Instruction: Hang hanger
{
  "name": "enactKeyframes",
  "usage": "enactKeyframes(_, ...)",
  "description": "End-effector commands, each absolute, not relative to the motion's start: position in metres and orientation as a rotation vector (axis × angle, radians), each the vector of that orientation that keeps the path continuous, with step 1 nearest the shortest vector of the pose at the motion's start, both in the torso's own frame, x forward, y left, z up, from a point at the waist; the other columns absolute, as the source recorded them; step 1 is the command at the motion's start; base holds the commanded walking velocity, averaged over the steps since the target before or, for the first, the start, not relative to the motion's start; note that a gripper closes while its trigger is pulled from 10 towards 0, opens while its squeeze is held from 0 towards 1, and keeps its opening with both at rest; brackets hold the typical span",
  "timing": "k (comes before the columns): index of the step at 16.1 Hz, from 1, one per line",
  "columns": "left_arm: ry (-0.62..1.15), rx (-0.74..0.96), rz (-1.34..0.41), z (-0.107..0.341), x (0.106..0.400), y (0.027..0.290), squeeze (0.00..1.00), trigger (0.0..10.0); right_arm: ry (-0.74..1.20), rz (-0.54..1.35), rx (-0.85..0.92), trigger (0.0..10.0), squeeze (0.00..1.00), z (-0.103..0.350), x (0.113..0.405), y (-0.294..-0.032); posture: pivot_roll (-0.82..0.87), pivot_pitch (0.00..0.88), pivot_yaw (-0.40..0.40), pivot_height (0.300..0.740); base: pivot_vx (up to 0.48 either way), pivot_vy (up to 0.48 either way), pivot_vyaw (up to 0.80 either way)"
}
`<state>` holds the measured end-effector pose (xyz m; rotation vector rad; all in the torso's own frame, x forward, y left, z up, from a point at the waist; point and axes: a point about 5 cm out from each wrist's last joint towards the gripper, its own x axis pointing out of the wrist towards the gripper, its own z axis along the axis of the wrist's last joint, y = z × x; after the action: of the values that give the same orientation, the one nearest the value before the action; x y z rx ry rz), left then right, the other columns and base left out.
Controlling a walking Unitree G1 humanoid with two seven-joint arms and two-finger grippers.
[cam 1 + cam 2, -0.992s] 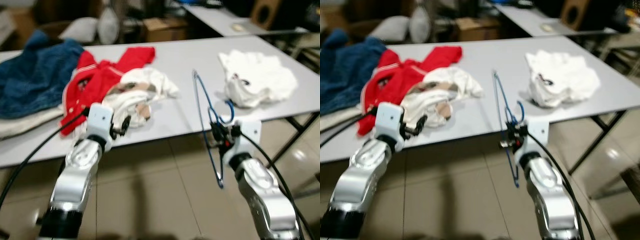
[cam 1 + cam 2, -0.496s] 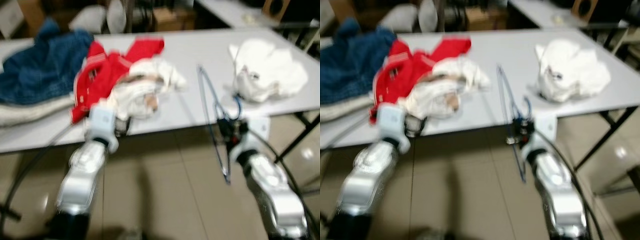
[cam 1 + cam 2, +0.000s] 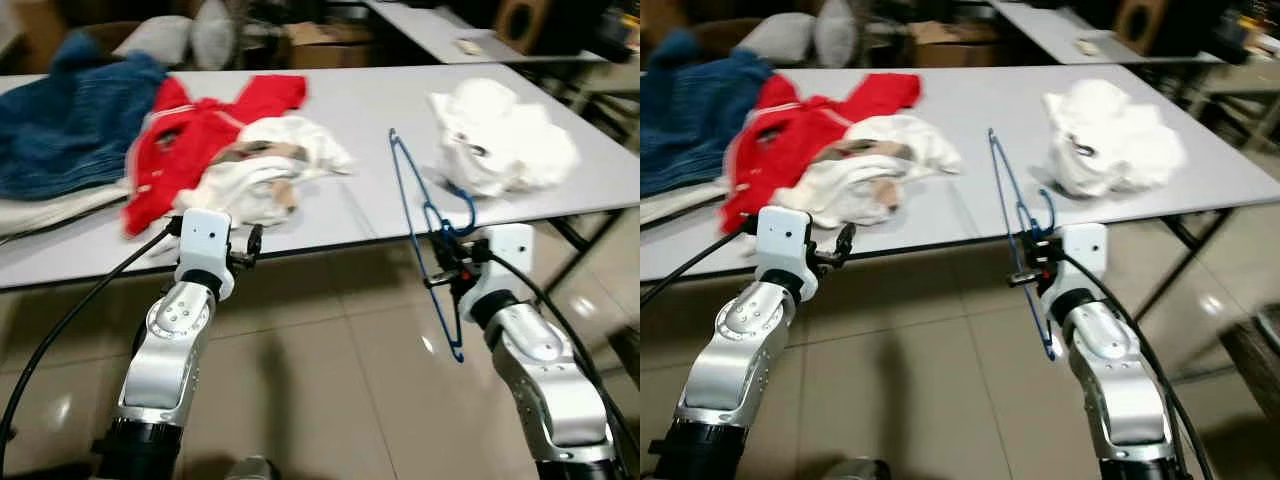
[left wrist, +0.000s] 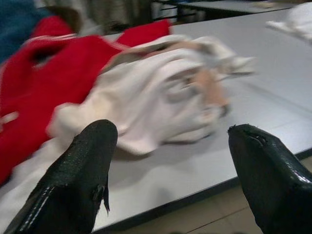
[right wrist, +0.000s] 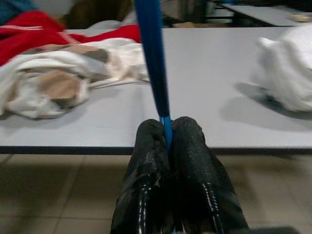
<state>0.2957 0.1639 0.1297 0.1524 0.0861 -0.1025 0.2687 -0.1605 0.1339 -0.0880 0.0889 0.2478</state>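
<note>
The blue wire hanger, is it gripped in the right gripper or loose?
Gripped. The right gripper has both black fingers pressed shut on the blue wire hanger, which stands on edge before the grey table.

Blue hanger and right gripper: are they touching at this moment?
Touching. In the right wrist view the right gripper has its two black fingers pressed together on the blue hanger, whose wire runs straight up from between them.

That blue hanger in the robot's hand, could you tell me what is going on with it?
The right gripper is shut on a blue hanger, holding it upright in front of the grey table. The left gripper is open and empty, near the table's edge by the white and red clothes. A white garment lies further right. Nothing is hung yet.
</note>
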Motion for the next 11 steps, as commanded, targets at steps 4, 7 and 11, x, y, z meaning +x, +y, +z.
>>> enactKeyframes(4,0.083,0.156,-0.101,0.1309,0.2980,0.1614,0.00,10.0,0.093,0.231,-0.095,10.0,0.00,0.1336,0.2678,-0.1652,-0.01,0.000,-0.024,0.740,0.243,0.000,0.00)
enactKeyframes(7,0.089,0.151,-0.099,0.1293,0.2985,0.1610,0.00,10.0,0.095,0.234,-0.112,10.0,0.00,0.1338,0.2675,-0.1653,-0.02,0.000,-0.021,0.740,0.242,0.000,0.00)
enactKeyframes(11,0.094,0.153,-0.102,0.1289,0.2962,0.1620,0.00,10.0,0.103,0.244,-0.121,10.0,0.00,0.1315,0.2650,-0.1632,-0.01,0.000,-0.022,0.740,0.241,0.000,0.00)
